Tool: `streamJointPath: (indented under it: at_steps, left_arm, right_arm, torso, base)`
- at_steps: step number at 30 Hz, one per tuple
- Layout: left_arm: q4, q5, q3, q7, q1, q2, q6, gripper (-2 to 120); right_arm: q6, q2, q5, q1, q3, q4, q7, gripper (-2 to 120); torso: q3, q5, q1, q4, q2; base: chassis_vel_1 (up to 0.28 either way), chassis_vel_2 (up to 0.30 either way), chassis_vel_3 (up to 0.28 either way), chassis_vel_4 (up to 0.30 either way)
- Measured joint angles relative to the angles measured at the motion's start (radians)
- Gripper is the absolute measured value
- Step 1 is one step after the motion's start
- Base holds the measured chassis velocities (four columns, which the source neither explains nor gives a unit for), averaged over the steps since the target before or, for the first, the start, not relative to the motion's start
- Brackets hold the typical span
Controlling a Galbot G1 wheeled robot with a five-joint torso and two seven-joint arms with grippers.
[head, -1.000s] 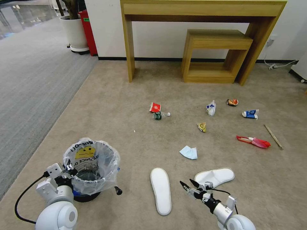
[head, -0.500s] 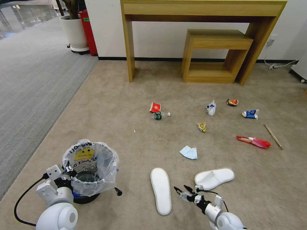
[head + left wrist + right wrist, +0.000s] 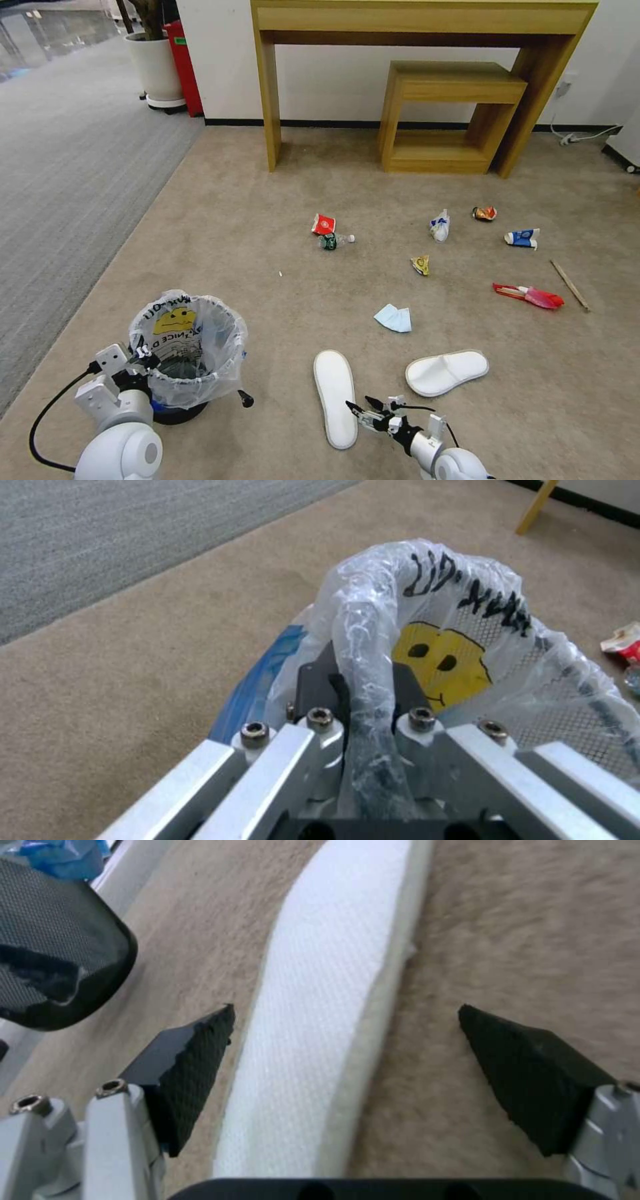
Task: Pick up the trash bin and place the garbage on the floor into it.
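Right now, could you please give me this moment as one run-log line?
left gripper: shut on bin rim | right gripper: open, straddling slipper | floor: littered

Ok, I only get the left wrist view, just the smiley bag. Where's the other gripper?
Observer: The right gripper is low over the carpet, right of your bin.
Operator: Is it holding something?
Observer: No. It is open, with a white slipper between its fingers.
Operator: Any more slippers?
Observer: One more, the second slipper, farther right.
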Motion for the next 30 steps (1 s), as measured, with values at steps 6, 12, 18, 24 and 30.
streamJointPath:
  at_steps: [6, 12, 18, 24, 30]
  left_arm:
    - [-0.01, -0.004, -0.008, 0.0, 0.009, 0.008, -0.003, 3]
    - [-0.012, -0.005, -0.008, 0.0, 0.011, 0.009, -0.007, 3]
    - [-0.012, -0.006, -0.008, 0.0, 0.011, 0.009, -0.01, 3]
    - [-0.013, -0.007, -0.008, 0.0, 0.012, 0.01, -0.014, 3]
    - [-0.015, -0.006, -0.004, 0.0, 0.017, 0.008, -0.018, 3]
  right_arm:
    - [0.013, 0.056, -0.005, 0.042, -0.056, -0.051, 0.005, 84]
    - [0.027, 0.095, -0.024, 0.057, -0.073, -0.082, 0.013, 79]
    - [0.037, 0.102, -0.041, 0.056, -0.074, -0.093, 0.022, 61]
    - [0.045, 0.111, -0.062, 0.049, -0.065, -0.101, 0.029, 39]
    - [0.055, 0.115, -0.081, 0.045, -0.061, -0.114, 0.029, 17]
  torso:
    - [0.0, -0.0003, 0.0, -0.0002, 0.0]
    - [0.0, 0.0002, 0.0, -0.0001, 0.0]
    - [0.0, -0.0001, 0.0, -0.0002, 0.0]
    - [0.0, 0.0004, 0.0, 0.0002, 0.0]
    - [0.0, 0.0005, 0.0, 0.0002, 0.0]
  base:
    - [0.0, 0.0, 0.0, 0.0]
    - [0.0, 0.0, 0.0, 0.0]
    - [0.0, 0.0, 0.0, 0.0]
    - [0.0, 0.0, 0.0, 0.0]
    - [0.0, 0.0, 0.0, 0.0]
